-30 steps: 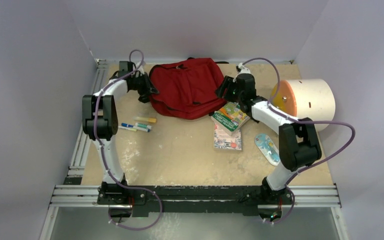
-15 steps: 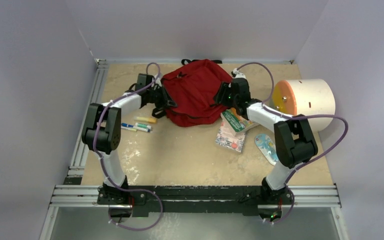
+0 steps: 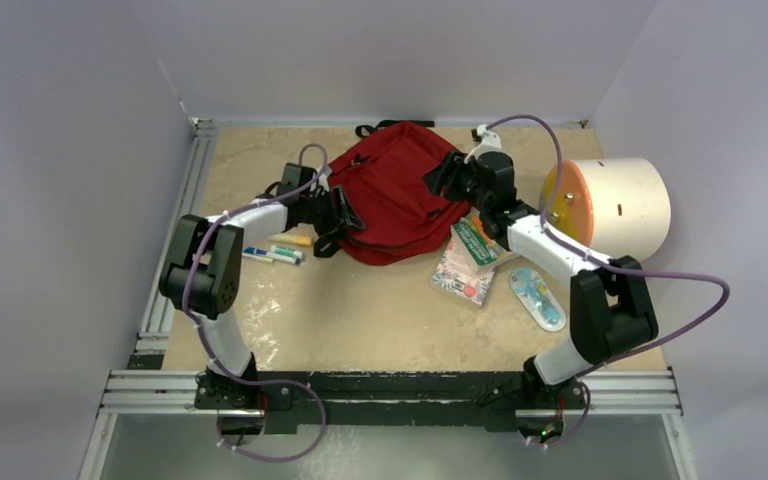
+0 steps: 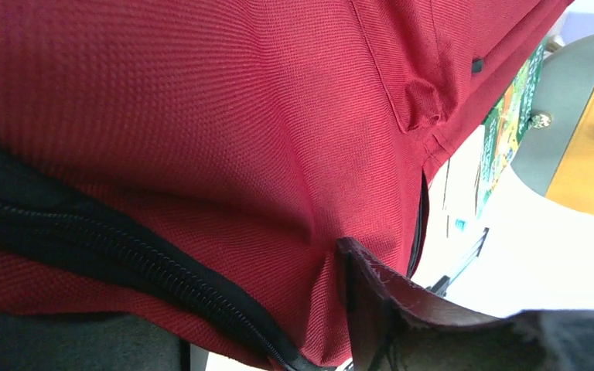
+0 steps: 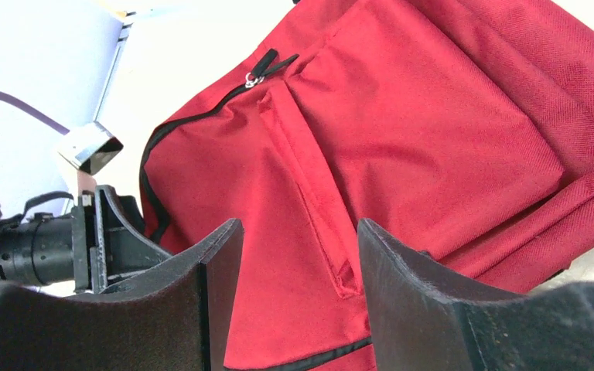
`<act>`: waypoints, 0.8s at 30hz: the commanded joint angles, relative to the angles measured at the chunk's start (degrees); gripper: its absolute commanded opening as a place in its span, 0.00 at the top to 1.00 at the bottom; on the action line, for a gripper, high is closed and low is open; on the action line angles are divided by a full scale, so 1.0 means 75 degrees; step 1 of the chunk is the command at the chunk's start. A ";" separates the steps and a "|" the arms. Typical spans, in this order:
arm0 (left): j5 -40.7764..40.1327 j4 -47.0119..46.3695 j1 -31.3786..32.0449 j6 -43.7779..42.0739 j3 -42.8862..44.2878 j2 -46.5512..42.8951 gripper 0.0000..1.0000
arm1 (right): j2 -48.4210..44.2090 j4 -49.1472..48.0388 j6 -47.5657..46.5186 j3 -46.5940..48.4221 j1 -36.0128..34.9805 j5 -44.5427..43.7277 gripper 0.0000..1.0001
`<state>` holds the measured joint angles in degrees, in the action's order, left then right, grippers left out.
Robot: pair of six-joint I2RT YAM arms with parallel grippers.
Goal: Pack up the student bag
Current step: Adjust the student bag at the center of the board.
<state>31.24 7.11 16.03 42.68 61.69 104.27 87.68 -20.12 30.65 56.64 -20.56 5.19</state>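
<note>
Dragging has brought the soft dark-red fabric student bag (image 3: 400,190) off the far edge, nearer you and slightly toward 3 o'clock; it now lies bunched around 12 o'clock on the pale wooden table (image 3: 360,300). Your left gripper (image 3: 348,218) sits against its 9 o'clock side with zipper fabric across the jaws, and it is opening to let go. Your right gripper (image 3: 432,180) hovers spread and empty at its 3 o'clock side, and no opening shows, so packing hasn't begun.
</note>
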 commanded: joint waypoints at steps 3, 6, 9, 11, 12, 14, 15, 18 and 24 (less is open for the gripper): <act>-0.0489 0.0964 -0.0472 -0.0874 0.1194 -0.0402 0.42 | 0.0246 -0.0571 0.0052 0.0384 0.0010 0.0272 0.41; -0.0539 0.1290 -0.0967 -0.1147 0.1555 -0.0247 0.37 | 0.0503 -0.0700 0.0176 0.0604 -0.0029 0.0420 0.42; -0.0354 0.1265 -0.1454 -0.1377 0.1862 0.0021 0.36 | 0.0851 -0.0785 0.0236 0.0956 -0.0107 0.0468 0.42; -0.0212 0.1399 -0.1590 -0.1612 0.2373 0.0359 0.35 | 0.1185 -0.0785 0.0317 0.1287 -0.0149 0.0505 0.42; -0.0146 0.1453 -0.1597 -0.1736 0.2545 0.0556 0.35 | 0.1358 -0.0786 0.0360 0.1470 -0.0158 0.0544 0.42; 0.0006 0.1542 -0.1593 -0.1868 0.3061 0.0913 0.35 | 0.1768 -0.0731 0.0460 0.1839 -0.0186 0.0642 0.42; 0.0047 0.1620 -0.1592 -0.1931 0.3271 0.1069 0.34 | 0.1940 -0.0659 0.0525 0.2024 -0.0188 0.0692 0.42; 0.0069 0.1690 -0.1587 -0.2046 0.3626 0.1381 0.38 | 0.2289 -0.0627 0.0616 0.2367 -0.0232 0.0795 0.43; 0.0301 0.1725 -0.1409 -0.2113 0.3497 0.1532 0.74 | 0.2901 -0.0455 0.0547 0.2913 -0.0302 0.0846 0.42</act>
<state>31.11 19.75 4.29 28.82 87.31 116.11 108.16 -22.90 34.54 73.80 -22.28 10.17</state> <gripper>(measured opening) 0.327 0.579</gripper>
